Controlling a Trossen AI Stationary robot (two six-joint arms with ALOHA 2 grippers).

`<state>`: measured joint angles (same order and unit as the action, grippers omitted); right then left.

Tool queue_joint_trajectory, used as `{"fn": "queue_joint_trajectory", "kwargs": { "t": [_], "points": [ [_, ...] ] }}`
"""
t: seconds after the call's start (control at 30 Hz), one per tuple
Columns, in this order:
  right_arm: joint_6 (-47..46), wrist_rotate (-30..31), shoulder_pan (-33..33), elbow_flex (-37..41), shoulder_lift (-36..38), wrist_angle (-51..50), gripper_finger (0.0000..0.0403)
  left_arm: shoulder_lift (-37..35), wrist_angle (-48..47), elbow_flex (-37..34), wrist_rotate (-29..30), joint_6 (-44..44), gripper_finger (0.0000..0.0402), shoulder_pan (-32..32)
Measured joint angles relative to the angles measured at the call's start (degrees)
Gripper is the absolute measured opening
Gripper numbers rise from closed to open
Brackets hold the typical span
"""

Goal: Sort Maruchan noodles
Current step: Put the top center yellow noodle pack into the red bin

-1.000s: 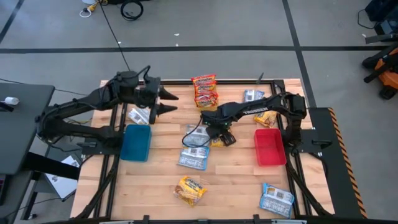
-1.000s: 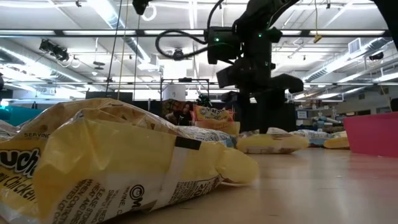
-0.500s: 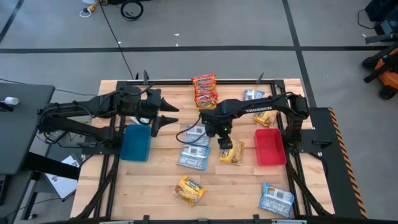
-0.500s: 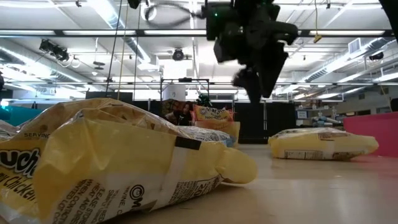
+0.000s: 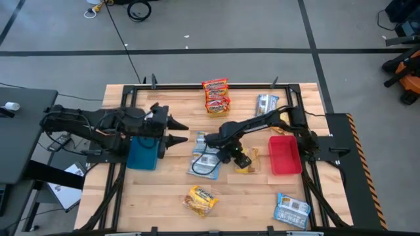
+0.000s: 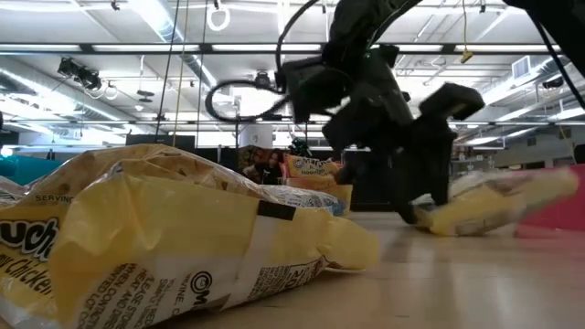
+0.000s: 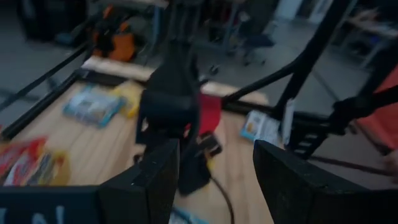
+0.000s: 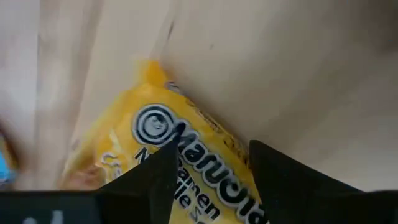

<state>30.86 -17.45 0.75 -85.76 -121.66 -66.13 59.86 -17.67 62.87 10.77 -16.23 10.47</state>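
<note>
The tabletop (image 5: 164, 196) is a big wooden board with a dark frame all round it. The right end effector (image 5: 240, 157) is low over the middle of the board, right at a yellow packet (image 5: 248, 160). In the right wrist view the yellow packet (image 8: 180, 168) fills the space in front of the two dark fingers (image 8: 149, 186), which stand apart with the packet between them. It looks as if they have the packet in their grip, but the low view is smeared, so I cannot be sure. In that low view the packet (image 6: 503, 206) sits tilted, with one end up.

The red bin (image 5: 284, 155) is just beside the packet, on the right. The blue bin (image 5: 143, 152) is on the left side of the board. Two blue-and-white packets (image 5: 205, 160) lie just to the left of the right end effector. Red packets (image 5: 216, 96) lie at the far edge, in the middle. Another blue-and-white packet (image 5: 268, 103) lies near the far right corner. A yellow packet (image 5: 201, 200) and a blue-and-white packet (image 5: 291, 210) lie near the front edge, with bare wood between them.

The right arm reaches in from the right side, bent low over the board. The left arm lies stretched out over the blue bin. The left end effector (image 5: 174, 131) has its fingers spread, with nothing in them.
</note>
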Motion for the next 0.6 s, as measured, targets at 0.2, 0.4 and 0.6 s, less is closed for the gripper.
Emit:
{"fn": "queue_joint_trajectory", "kwargs": {
  "t": [0.2, 0.4, 0.6],
  "points": [
    [-5.9, 3.5, 2.0, -0.2, -1.6, 0.1, 0.012, -0.7, -3.8, -2.5, 7.4, -6.4, 0.0208, 4.7],
    [-12.4, 5.6, 2.2, -0.1, 2.1, 0.3, 0.0013, -4.9, -4.2, -6.6, 12.5, -8.3, 0.0208, 8.0],
    [-21.3, 9.5, 2.1, -0.3, 11.6, -1.7, 0.0006, -11.4, -9.6, -8.0, 13.7, -8.4, 0.0208, 8.0]
  ]
}}
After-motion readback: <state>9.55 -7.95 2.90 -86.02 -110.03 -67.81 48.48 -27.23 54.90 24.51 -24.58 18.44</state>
